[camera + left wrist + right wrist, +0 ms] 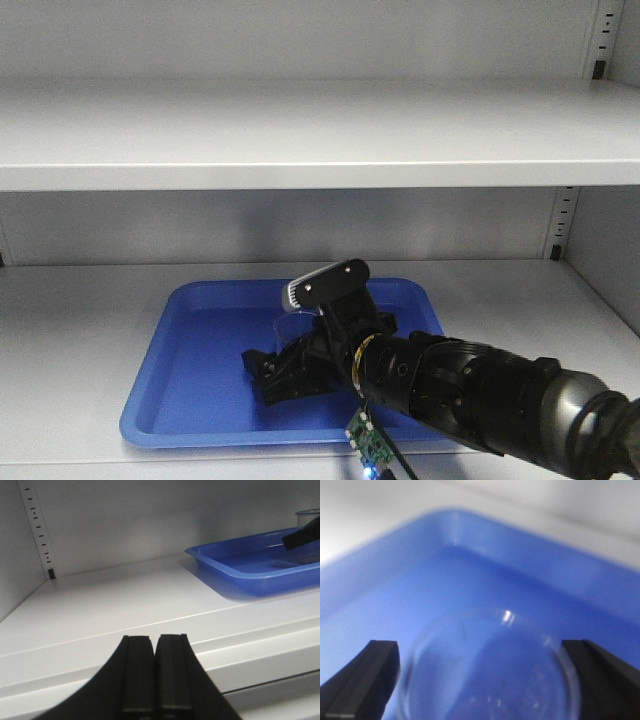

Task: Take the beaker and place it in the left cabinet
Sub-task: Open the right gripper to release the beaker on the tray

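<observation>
Right gripper: spread wide, one black finger at the left edge of the wrist view, the other at the right edge, both apart from the glass as far as can be told. Between them, the beaker: clear, round rim facing the camera, blurred, standing on the floor of the blue tray. Beyond the rim, the tray's rounded far corner and a strip of pale shelf behind it.

From the front view: right gripper low inside the blue tray, fingers pointing left, black arm reaching in from the lower right with a grey wrist camera on top. Beaker only partly seen behind the gripper, upright, near the tray's middle. Tray resting on the lower shelf of the left cabinet, another wide flat shelf above, slotted support strips on the right inner wall.

Left gripper: pressed together, the two black fingers touching along their length, nothing between them. Held level in front of the front edge of the same shelf, well apart from the tray, which sits off to its right. Beaker just visible at the far right edge, with a dark fingertip of the other gripper crossing in front of it. Slotted strip on the cabinet's left inner wall.
</observation>
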You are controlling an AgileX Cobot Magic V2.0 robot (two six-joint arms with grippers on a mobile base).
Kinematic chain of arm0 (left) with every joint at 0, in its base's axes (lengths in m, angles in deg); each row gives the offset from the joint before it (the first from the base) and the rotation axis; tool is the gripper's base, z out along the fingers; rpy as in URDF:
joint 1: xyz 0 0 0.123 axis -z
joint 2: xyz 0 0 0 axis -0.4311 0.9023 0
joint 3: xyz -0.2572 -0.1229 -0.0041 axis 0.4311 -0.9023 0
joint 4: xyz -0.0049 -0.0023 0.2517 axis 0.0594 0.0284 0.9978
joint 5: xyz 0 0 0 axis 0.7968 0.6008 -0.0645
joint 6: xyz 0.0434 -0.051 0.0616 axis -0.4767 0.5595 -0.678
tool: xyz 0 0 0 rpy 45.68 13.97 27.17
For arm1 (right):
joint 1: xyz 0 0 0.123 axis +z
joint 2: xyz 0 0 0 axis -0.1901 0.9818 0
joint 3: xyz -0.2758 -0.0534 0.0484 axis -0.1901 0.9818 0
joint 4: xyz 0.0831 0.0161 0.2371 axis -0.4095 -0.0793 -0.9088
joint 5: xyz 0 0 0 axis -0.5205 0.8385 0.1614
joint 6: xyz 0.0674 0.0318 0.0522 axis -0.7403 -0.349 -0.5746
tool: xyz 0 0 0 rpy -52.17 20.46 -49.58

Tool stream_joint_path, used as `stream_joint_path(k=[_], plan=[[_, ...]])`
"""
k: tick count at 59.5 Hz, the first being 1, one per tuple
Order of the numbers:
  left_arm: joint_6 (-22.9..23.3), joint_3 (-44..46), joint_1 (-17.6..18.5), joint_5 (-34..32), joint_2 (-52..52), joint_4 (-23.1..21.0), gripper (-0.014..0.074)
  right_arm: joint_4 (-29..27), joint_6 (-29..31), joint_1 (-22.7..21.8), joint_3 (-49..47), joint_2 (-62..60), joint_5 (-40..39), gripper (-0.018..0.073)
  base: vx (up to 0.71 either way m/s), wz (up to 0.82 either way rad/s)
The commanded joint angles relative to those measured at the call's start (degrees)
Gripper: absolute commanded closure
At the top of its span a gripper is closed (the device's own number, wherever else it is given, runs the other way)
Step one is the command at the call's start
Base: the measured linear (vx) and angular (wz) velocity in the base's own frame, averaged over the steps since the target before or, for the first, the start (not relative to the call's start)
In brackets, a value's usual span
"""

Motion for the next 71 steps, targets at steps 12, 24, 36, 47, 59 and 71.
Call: stream_joint_path(k=[12,24,36,47,59,71], plan=[[0.15,-0.9,0.03,-4.28,-1.06,-0.18,0.0595,0.19,0.07,-0.27,-1.32,-8.97,-2.94,-0.0096,0.0,0.0],[0.15,-0.9,0.03,-4.28,-1.06,-0.18,0.0595,0.76,0.8,-0.27,1.67,-12.69,-4.06,-0.0005,0.0,0.0],[0.15,-0.9,0.03,-4.28,-1.06,-0.18,0.0595,0.76,0.73,-0.27,10.85,-20.43,-4.31,0.0128,0.0,0.0],[0.15,-0.9,0.03,-4.28,-1.06,-0.18,0.0595,0.64,0.73,-0.27,15.34,-27.3,-1.52,0.0299,0.0,0.0],[0.15,-0.9,0.03,-4.28,-1.06,-0.18,0.0595,0.51,0.47,-0.27,16.02,-30.32,2.04,0.0474,0.0,0.0],[0.15,-0.9,0.03,-4.28,-1.06,-0.18,0.0595,0.51,0.47,-0.27,16.02,-30.32,2.04,0.0571,0.0,0.0]])
